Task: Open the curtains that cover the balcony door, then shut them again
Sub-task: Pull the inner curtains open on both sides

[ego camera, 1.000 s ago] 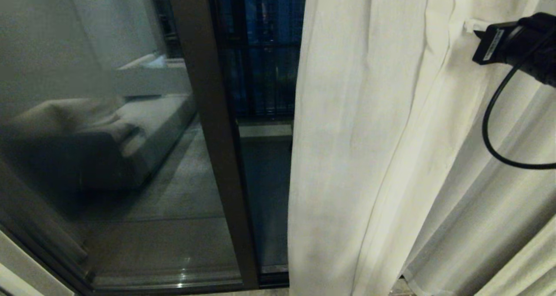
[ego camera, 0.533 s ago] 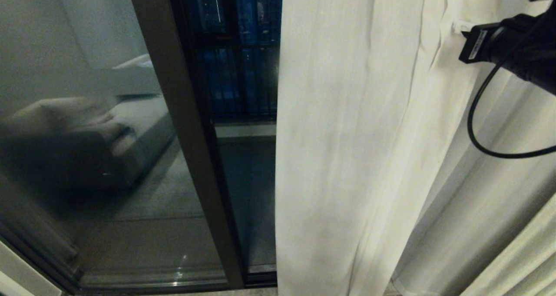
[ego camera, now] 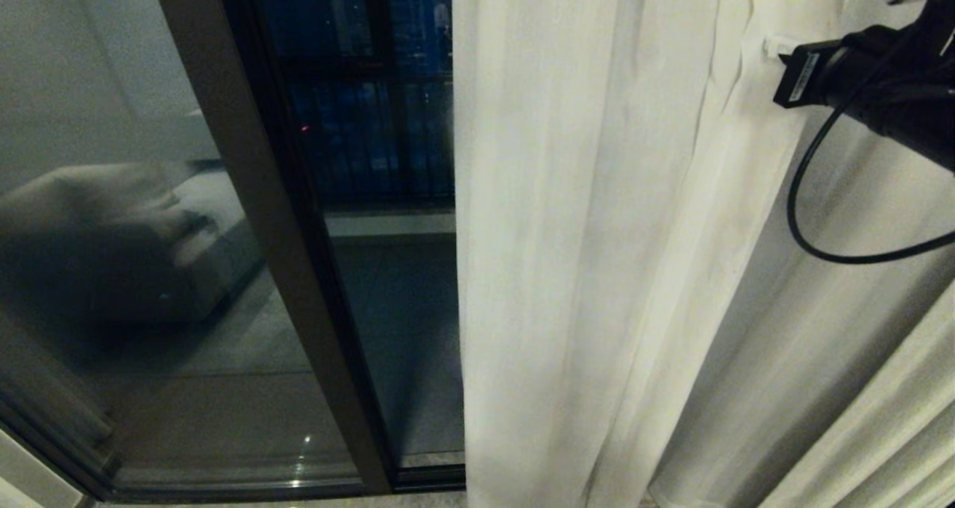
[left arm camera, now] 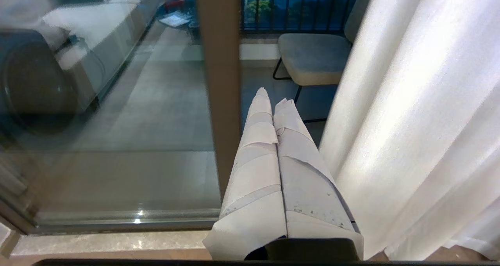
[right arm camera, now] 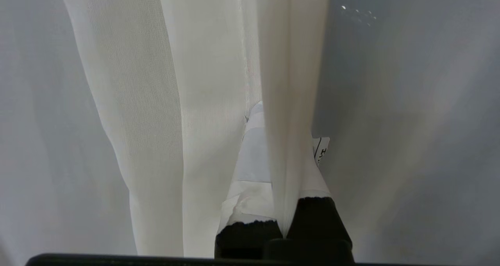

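So our right gripper (right arm camera: 273,168) has its fingers pinched on one fold of the curtain (ego camera: 582,269), fabric running straight between them. The curtain hangs with its long axis vertical, pleats running top to bottom, and spreads out on both sides of that gripper. We count one curtain panel in view and one dark upright door frame (ego camera: 261,217), with the balcony door (ego camera: 373,195) glass uncovered beyond the curtain's free edge. Our left gripper (left arm camera: 273,102) is pressed together, empty, pointing at the frame, curtain just beside it.

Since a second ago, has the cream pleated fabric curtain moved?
Yes. The curtain moved rightward: its gap to the dark door frame widened, though the whole head view shifted too.
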You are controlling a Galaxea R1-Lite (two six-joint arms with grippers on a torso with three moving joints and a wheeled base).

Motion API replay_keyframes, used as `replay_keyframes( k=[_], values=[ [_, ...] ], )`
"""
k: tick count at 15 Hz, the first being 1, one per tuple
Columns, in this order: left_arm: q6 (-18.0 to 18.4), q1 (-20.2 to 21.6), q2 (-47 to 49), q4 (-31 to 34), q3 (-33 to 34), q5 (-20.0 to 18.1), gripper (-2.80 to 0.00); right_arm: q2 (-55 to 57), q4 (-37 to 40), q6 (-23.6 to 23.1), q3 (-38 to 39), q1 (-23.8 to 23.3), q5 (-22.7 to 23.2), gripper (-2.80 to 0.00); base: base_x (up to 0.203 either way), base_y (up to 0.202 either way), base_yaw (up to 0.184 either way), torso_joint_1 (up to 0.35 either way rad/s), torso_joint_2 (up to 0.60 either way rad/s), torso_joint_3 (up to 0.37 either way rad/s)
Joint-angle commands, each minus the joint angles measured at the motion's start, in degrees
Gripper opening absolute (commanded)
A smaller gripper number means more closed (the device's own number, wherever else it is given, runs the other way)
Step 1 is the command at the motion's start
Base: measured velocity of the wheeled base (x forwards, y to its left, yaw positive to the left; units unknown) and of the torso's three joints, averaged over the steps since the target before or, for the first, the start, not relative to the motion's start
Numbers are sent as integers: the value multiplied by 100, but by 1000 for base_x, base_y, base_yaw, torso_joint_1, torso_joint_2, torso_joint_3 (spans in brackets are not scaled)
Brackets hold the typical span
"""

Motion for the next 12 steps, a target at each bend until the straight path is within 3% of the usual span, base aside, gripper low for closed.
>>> replay_keyframes(
  k=[1,12],
  values=[
    [-5,6,-2,0,0,8,-280,23,-10,-6,8,-4,-1,-280,0,-174,11,2,-1,6],
    [3,6,-2,0,0,8,-280,-12,-10,-6,52,-4,-1,-280,0,-178,3,1,1,3]
  ],
)
